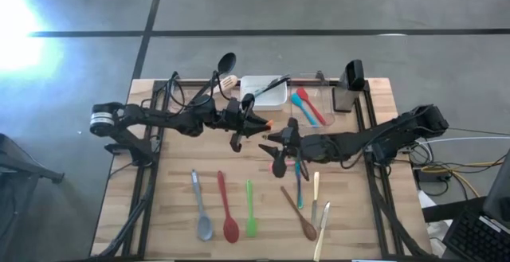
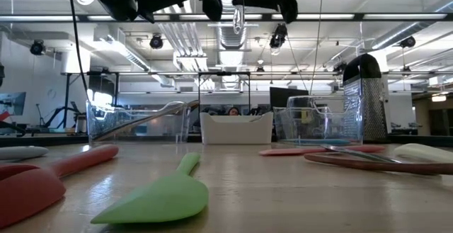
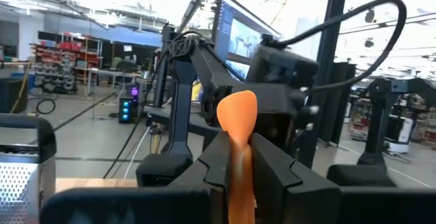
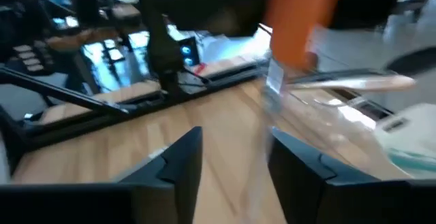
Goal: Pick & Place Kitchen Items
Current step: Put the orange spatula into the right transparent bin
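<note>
My left gripper (image 1: pixel 256 123) hangs above the table's middle, shut on an orange spatula (image 3: pixel 237 112). The spatula's blade stands above the fingers and its clear handle (image 2: pixel 237 17) hangs below them. My right gripper (image 4: pixel 235 166) is open just beside it, toward the near right (image 1: pixel 272 140), with the spatula's clear handle between its fingers. On the table's near half lie a grey spoon (image 1: pixel 201 208), a red spoon (image 1: pixel 228 213), a green spatula (image 1: pixel 250 208), a blue spatula (image 1: pixel 299 184), a wooden spoon (image 1: pixel 300 214) and cream-handled cutlery (image 1: pixel 316 192). My left gripper pinches the orange spatula between its two fingers (image 3: pixel 212 163) at the orange neck just under the blade (image 3: pixel 238 164). The fingers come almost level from the table's left and lie across the spatula. The spatula is lifted clear and stands roughly upright, blade up.
At the far edge stand a white tub (image 1: pixel 263 91) holding a utensil, a clear tub (image 1: pixel 323 107) with a red and a blue spatula, and a clear tub with a black spoon (image 1: pixel 225 61). A grater (image 1: pixel 353 76) stands at the far right.
</note>
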Robot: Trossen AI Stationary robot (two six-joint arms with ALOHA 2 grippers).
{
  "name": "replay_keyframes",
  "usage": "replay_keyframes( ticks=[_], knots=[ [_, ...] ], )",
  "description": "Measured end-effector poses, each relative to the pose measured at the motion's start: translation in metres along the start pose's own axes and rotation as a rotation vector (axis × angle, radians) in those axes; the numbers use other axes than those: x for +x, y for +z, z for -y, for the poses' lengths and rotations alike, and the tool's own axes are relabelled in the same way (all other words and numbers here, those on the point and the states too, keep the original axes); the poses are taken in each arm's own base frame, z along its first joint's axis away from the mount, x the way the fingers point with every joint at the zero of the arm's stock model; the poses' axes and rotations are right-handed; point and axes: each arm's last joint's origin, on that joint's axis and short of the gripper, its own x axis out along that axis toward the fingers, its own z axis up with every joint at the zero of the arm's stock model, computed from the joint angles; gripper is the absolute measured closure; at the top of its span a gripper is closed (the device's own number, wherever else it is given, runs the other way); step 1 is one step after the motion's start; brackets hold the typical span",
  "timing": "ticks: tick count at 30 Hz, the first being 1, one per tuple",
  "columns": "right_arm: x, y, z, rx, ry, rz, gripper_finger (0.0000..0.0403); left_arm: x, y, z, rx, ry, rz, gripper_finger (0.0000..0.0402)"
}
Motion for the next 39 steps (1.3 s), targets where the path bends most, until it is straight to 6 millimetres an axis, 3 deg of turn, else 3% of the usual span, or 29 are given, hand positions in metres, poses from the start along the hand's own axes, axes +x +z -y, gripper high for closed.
replay_keyframes(
  ticks=[7, 18, 26, 31, 39],
  knots=[
    [0.000, 0.004, -0.001, -0.055, -0.018, -0.088, 0.0381, 0.000, 0.000, 0.001, -0.001, -0.017, -0.003, 0.0364],
    [-0.002, 0.009, -0.002, -0.071, -0.023, -0.115, 0.0393, 0.000, 0.000, 0.002, -0.010, -0.046, -0.012, 0.0360],
    [-0.003, 0.008, -0.001, -0.086, -0.035, -0.126, 0.0394, 0.000, -0.006, 0.000, -0.053, -0.011, -0.066, 0.0231],
    [-0.018, 0.014, 0.008, -0.129, -0.124, -0.164, 0.0394, -0.002, -0.008, 0.000, -0.082, 0.004, -0.101, 0.0158],
    [-0.053, 0.043, 0.048, -0.154, -0.335, -0.267, 0.0394, -0.004, -0.006, 0.002, -0.093, -0.004, -0.124, 0.0128]
  ],
)
